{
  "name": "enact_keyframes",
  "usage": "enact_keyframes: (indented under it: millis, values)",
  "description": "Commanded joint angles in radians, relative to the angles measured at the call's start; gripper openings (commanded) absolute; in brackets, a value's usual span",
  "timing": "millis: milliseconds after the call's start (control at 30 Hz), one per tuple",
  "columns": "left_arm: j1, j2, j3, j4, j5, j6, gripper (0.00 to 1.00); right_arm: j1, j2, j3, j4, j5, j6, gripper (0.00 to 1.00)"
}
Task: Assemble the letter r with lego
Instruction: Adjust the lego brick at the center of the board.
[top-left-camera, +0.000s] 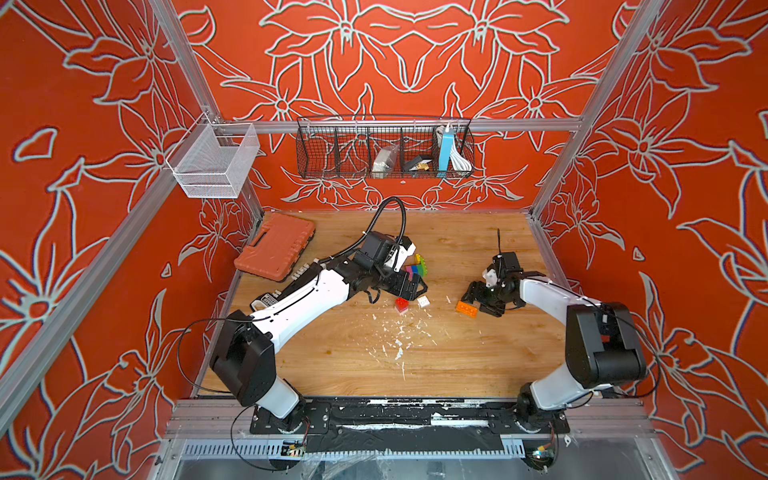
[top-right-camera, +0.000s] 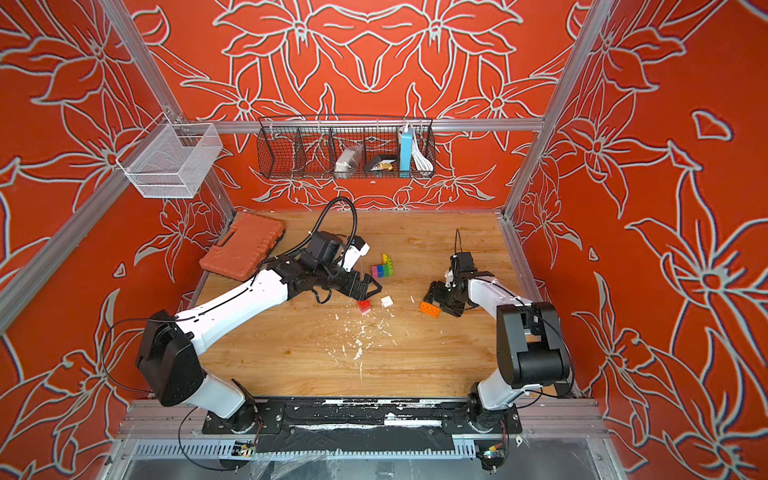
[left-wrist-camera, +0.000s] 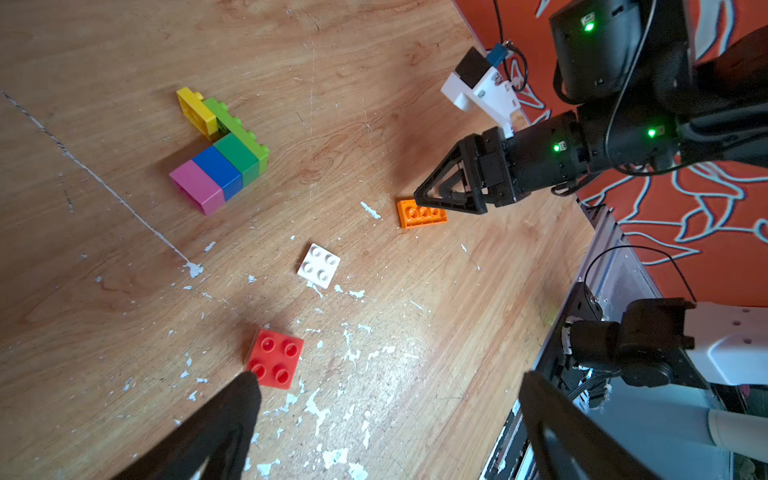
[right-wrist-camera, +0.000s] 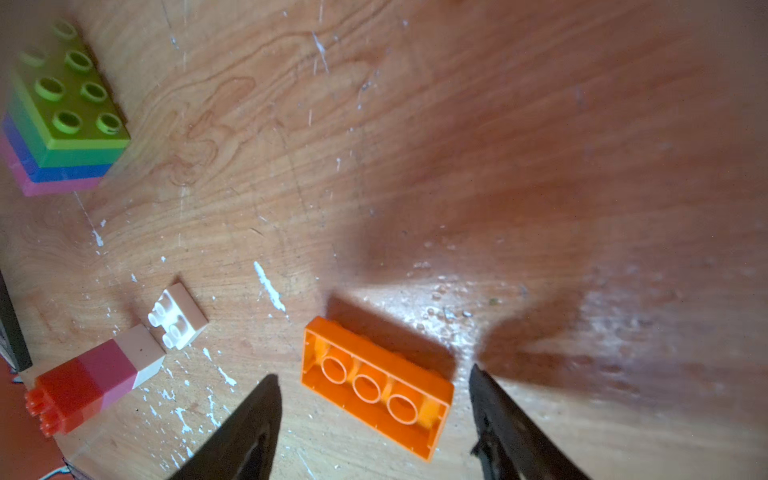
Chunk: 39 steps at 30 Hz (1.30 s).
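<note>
An orange lego brick (right-wrist-camera: 376, 386) lies upside down on the wooden table, right of centre in both top views (top-left-camera: 466, 308) (top-right-camera: 430, 309). My right gripper (right-wrist-camera: 372, 374) is open and straddles it, with a gap on each side. A red brick (left-wrist-camera: 275, 358) and a small white plate (left-wrist-camera: 318, 266) lie near the middle. Behind them lies a joined stack of pink, blue, green and lime bricks with a yellow piece (left-wrist-camera: 220, 166) (top-left-camera: 415, 268). My left gripper (left-wrist-camera: 388, 380) is wide open and empty, well above the table.
A ribbed orange plastic case (top-left-camera: 275, 247) lies at the back left of the table. White flecks of debris (top-left-camera: 399, 336) are scattered in front of the bricks. A black wire basket (top-left-camera: 384, 149) and a white mesh basket (top-left-camera: 214, 160) hang on the walls above.
</note>
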Motion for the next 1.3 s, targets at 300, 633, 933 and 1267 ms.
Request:
enact_keyframes:
  millis: [300, 633, 933, 1267]
  values:
    - [-0.004, -0.021, -0.041, 0.002, 0.019, -0.017, 0.98, -0.007, 0.117, 0.087, 0.001, -0.022, -0.095, 0.74]
    - [-0.004, -0.003, -0.052, -0.001, -0.008, -0.084, 0.99, 0.088, 0.105, -0.011, 0.02, -0.131, -0.022, 0.72]
    - [-0.003, 0.021, -0.042, -0.025, -0.034, -0.116, 0.99, 0.276, 0.045, -0.075, 0.033, -0.118, 0.07, 0.72]
    - [-0.003, 0.015, -0.05, -0.033, -0.033, -0.121, 0.99, 0.272, -0.08, -0.089, -0.052, -0.063, 0.025, 0.74]
